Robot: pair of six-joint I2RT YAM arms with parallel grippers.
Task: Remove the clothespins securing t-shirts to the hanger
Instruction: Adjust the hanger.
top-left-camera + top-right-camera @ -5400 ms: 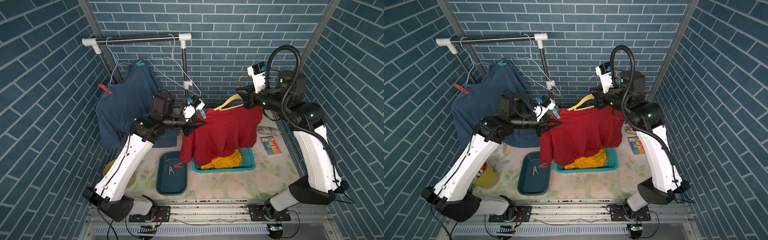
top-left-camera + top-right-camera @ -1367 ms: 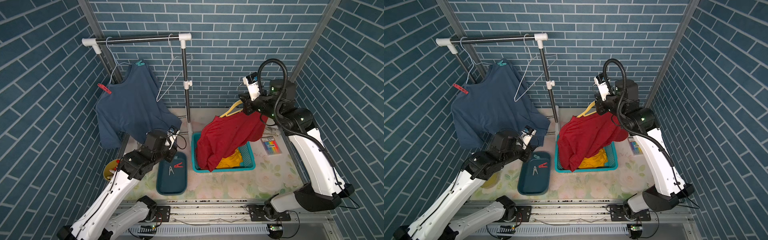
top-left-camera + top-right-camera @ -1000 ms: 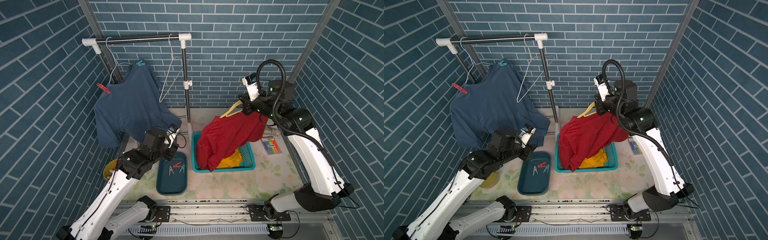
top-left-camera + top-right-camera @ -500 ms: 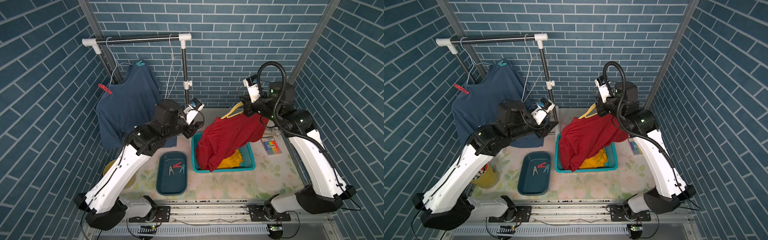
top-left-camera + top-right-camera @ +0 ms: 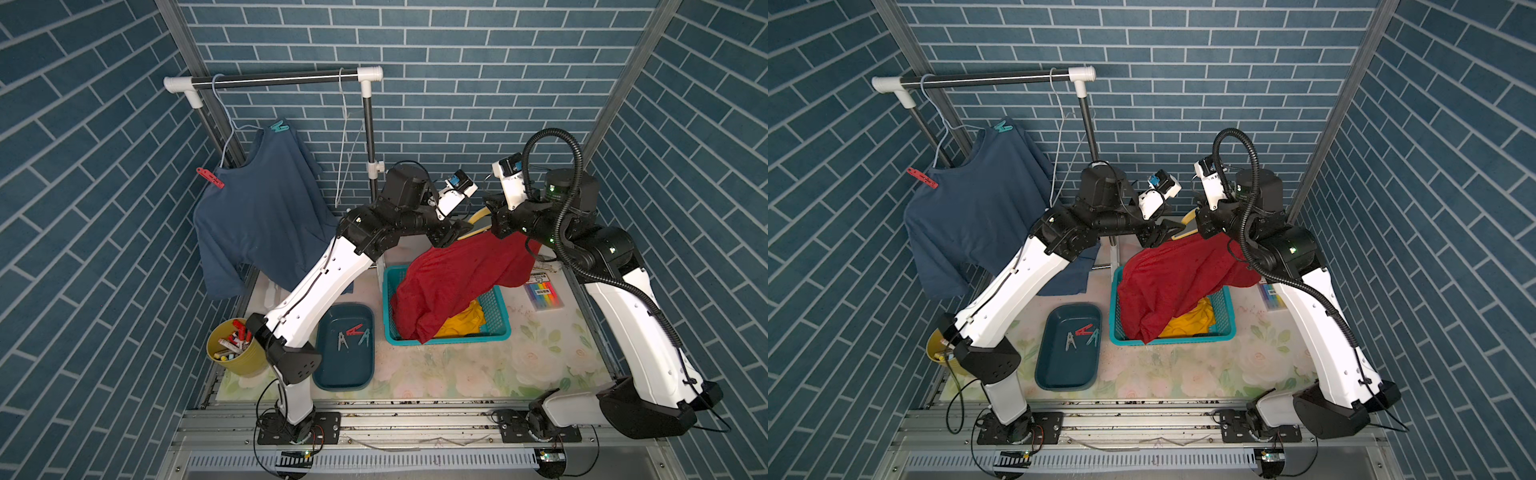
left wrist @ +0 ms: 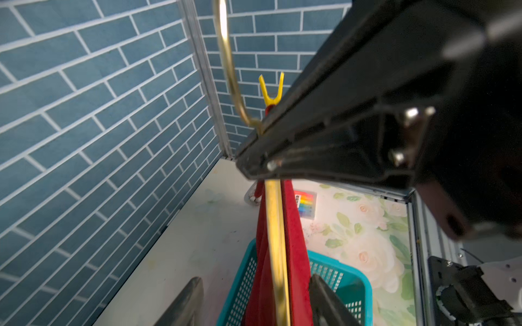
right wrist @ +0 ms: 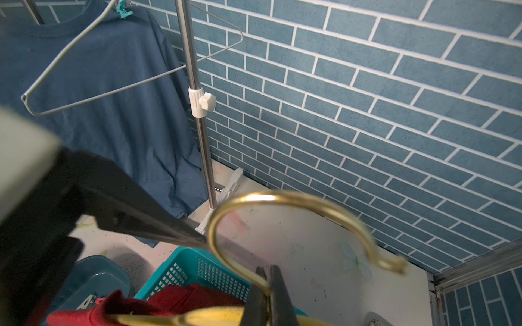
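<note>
- The right gripper [image 7: 267,275] is clamping fully closed on the base of the brass hook of the yellow hanger [image 7: 282,194], low in the centre of the right wrist view.
- The left gripper [image 6: 254,285] is standing open at the bottom edge of the left wrist view. Its two fingers [image 6: 189,302] are straddling the hanger's arm and the red cloth without pinching them, so it is holding nothing.
- The dark red t-shirt [image 5: 457,282] is hanging from that hanger at the centre of both top views. Its lower part is draping into the teal basket [image 5: 388,291], over the orange-yellow t-shirt [image 5: 465,324].
- A yellow clothespin [image 6: 271,90] is sticking up in the upper centre of the left wrist view, its base meeting red cloth beside the right gripper's body.
- The slate blue t-shirt [image 5: 257,216] is hanging at the upper left from a wire hanger [image 5: 224,120] on the rail [image 5: 274,79]. A red clothespin [image 5: 210,178] is clipping its left shoulder and a teal clothespin [image 5: 279,126] its top.
- Three loose clothespins [image 5: 354,330], grey, red and teal, are lying in the dark tray [image 5: 328,376] at lower centre.
</note>
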